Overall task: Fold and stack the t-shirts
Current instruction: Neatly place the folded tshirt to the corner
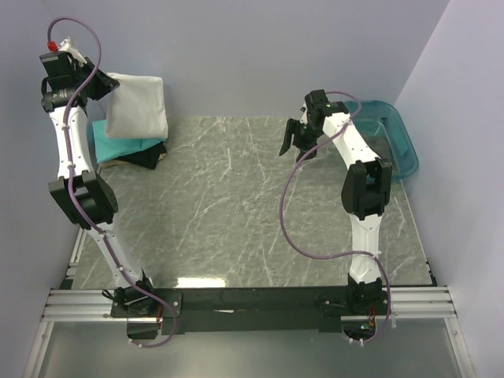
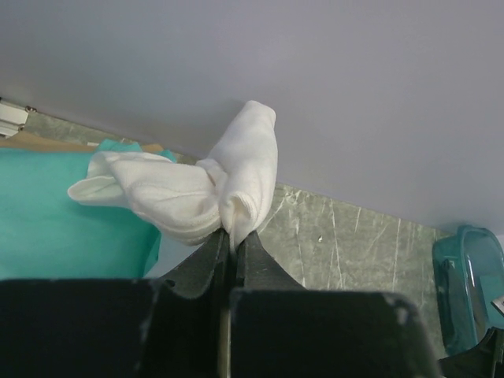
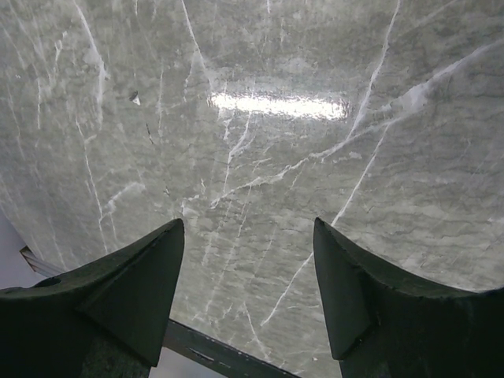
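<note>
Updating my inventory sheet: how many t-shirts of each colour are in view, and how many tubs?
White t-shirt: 1
Teal t-shirt: 1
Black t-shirt: 1
Brown t-shirt: 1
Plastic tub: 1
Total: 5

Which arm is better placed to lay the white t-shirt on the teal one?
Left. The left gripper is shut on the white t-shirt, right by the teal t-shirt. The right gripper is open and empty, over the table far across.

The white t-shirt (image 1: 135, 106) shows plain white, with no print on its visible side. The teal t-shirt (image 1: 118, 146) is solid teal and the black t-shirt (image 1: 147, 157) solid black. The desk (image 1: 236, 213) is grey marble with white veins, the tub (image 1: 398, 142) translucent teal, and the cables (image 1: 284, 209) purple.
</note>
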Robot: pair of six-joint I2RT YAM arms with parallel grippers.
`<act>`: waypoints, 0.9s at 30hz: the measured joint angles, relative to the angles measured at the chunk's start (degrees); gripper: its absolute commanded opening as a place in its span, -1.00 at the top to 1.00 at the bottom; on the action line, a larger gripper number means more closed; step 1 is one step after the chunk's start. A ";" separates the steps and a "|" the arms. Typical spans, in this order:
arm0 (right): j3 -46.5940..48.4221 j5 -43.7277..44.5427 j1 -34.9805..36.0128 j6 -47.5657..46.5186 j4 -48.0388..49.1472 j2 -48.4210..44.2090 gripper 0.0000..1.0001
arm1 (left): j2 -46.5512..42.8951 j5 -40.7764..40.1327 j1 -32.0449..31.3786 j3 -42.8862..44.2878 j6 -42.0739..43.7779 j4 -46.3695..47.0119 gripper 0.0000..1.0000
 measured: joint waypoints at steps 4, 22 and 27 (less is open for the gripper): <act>-0.13 0.02 0.11 -0.07 0.17 0.00 -0.46 | 0.02 -0.20 0.04 -0.94 0.02 -0.09 0.99; -2.84 1.07 0.15 -0.44 0.50 -0.02 -0.46 | 4.13 -3.54 5.07 -1.25 1.66 -0.59 0.99; -2.58 1.07 0.15 -0.44 0.46 -0.02 -0.47 | 8.15 -5.66 6.60 -1.25 2.82 -0.39 -0.05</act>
